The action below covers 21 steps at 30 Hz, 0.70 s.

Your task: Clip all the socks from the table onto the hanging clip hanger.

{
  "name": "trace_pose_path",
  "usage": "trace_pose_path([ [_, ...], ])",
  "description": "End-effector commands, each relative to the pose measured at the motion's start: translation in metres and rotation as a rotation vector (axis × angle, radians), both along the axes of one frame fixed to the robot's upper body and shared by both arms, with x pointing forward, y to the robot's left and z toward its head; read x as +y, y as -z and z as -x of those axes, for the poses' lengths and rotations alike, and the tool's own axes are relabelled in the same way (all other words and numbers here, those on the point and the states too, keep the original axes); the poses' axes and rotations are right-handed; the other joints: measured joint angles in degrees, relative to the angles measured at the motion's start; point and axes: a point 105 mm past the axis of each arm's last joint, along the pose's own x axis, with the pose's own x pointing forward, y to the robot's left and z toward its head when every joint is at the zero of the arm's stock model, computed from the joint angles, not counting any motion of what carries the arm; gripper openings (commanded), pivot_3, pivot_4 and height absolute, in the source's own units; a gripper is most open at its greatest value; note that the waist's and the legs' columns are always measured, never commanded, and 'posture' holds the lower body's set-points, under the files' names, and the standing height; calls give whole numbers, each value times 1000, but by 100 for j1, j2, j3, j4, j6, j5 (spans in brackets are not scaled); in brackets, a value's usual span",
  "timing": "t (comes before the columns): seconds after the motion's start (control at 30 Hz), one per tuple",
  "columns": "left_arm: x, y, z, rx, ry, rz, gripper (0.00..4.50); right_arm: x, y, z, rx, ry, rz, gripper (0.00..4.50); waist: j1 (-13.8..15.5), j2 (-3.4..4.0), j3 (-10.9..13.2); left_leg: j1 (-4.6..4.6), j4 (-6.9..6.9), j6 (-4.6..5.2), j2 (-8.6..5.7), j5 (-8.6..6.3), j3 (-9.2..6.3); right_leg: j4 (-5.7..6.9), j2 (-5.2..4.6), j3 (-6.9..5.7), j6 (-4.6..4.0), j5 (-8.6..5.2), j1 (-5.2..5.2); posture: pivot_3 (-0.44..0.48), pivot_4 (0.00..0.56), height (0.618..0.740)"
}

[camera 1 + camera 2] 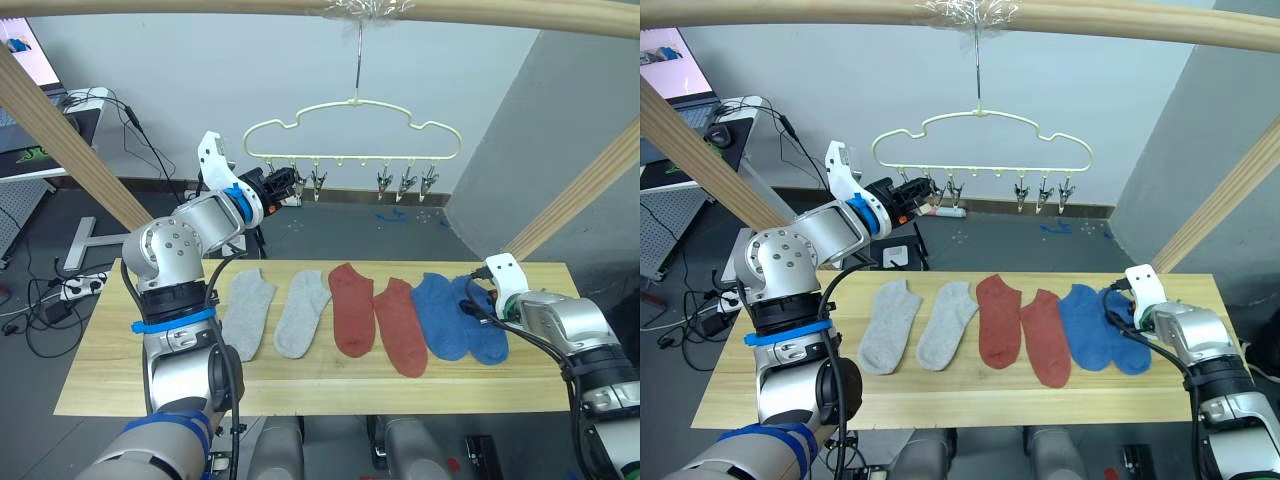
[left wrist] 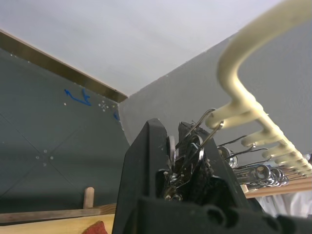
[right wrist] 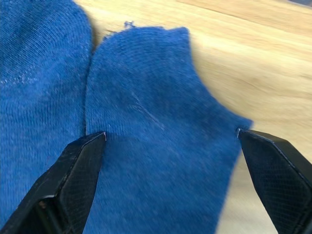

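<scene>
The right gripper (image 3: 170, 141) hovers spread wide over a knitted blue sock (image 3: 161, 161), whose cuff lies between its fingers on the grainy pale wood counter (image 1: 330, 385). Beyond, red and grey socks lie in a row. The left gripper (image 2: 183, 165) pinches a metal clip (image 2: 187, 156) at the near end of the pale-yellow clip hanger (image 1: 352, 104).

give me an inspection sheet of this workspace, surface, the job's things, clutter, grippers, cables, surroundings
Surface: table, light wood planks.
Job's things: six socks flat in a row, grey pair, red pair, blue pair; clip hanger hooked on the overhead pole, no sock clipped.
Clutter: nothing seen on the table besides the socks.
Grippers: left gripper shut on the hanger's end clip; right gripper open over a blue sock.
Cables: floor cables left of the table.
Surroundings: wooden frame poles, grey wall.
</scene>
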Motion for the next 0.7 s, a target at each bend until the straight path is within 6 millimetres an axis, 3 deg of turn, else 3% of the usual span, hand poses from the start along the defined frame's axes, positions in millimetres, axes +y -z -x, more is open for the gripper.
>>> trace_pose_path([
  [0.03, -3, -19, 5, -66, 21, -1, 276, -9, 3, -3, 3, 30, -10, 4500, 6, -2, 1, 0, 0, 0, -1, 0, 0, -1, -1, 0, 1, 0, 0, 63, 284, 740],
  [0.2, 0, -18, 5, -61, 19, -4, 276, -12, 14, 0, 41, 55, -54, 4500, 11, -4, 2, 0, 0, 0, 0, 0, -1, 0, -1, -2, 2, 2, 1, 84, 280, 740],
  [0.3, 0, -18, 5, -59, 18, -7, 276, -12, 15, 0, 44, 57, -59, 3979, 12, -4, 2, 1, 3, -1, 0, 1, -1, 0, -2, -1, 9, 7, 2, 84, 280, 740],
  [0.67, 2, -12, 7, -30, 34, 10, 276, -9, 19, 4, 57, 31, -53, 67, 25, -4, 2, 1, 4, -2, 0, 1, -1, 0, -2, -1, 12, 11, 3, 87, 276, 740],
  [0.7, 2, -11, 7, -23, 39, 18, 276, -8, 19, 5, 54, 23, -51, 27, 25, -4, 2, 1, 4, -1, 0, 1, -1, 0, -2, -1, 12, 11, 3, 82, 275, 740],
])
